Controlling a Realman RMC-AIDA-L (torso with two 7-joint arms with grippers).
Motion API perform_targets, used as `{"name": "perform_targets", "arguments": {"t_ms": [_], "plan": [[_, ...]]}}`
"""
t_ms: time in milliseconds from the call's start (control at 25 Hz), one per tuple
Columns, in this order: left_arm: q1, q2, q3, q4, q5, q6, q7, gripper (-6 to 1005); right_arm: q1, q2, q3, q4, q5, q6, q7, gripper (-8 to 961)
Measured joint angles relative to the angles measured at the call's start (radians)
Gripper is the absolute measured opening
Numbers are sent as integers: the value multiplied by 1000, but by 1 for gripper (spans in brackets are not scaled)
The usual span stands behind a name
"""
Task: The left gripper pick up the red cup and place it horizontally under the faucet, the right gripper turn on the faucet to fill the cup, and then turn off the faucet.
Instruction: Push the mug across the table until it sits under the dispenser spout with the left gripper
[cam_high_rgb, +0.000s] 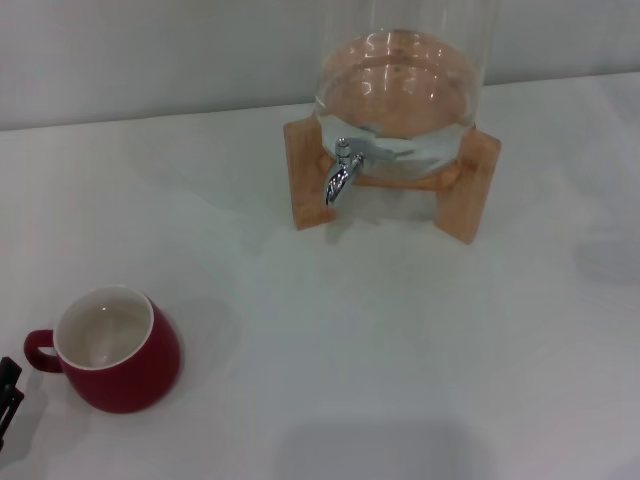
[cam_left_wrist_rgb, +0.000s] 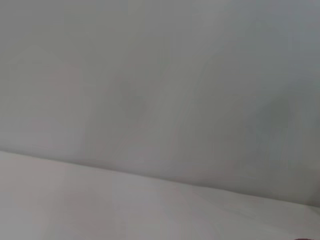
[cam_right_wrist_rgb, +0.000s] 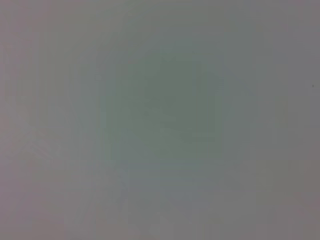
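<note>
The red cup (cam_high_rgb: 112, 352) stands upright on the white table at the near left of the head view, its white inside empty and its handle pointing left. The black tip of my left gripper (cam_high_rgb: 8, 392) shows at the left edge, just beside the cup's handle and apart from it. The chrome faucet (cam_high_rgb: 342, 172) juts from the front of the clear glass jar (cam_high_rgb: 400, 85) on its wooden stand (cam_high_rgb: 470, 185) at the back centre, with nothing under its spout. My right gripper is out of view. Both wrist views show only bare pale surfaces.
The white table (cam_high_rgb: 400, 340) spreads between the cup and the jar stand. A pale wall runs behind the jar.
</note>
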Motion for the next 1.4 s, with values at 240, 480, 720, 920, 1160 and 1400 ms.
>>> {"name": "perform_targets", "arguments": {"t_ms": [240,480,720,920,1160,1400], "plan": [[-2,-1,0,-8,2,13,1,757,5,1,1,0,0,0,-6,630],[-8,0,0,-11,38,17,28,757,6,5,8,0,0,-2,-12,630],[-8,2,0,0,64,14,39,757,5,7,16,0,0,-1,-14,631],[-2,4,0,9,65,6,39,758,5,7,16,0,0,-1,-14,631],[-5,5,0,36,64,4,40,758,5,8,15,0,0,0,-18,631],[-14,4,0,59,68,11,40,757,6,13,15,0,18,0,-27,631]]}}
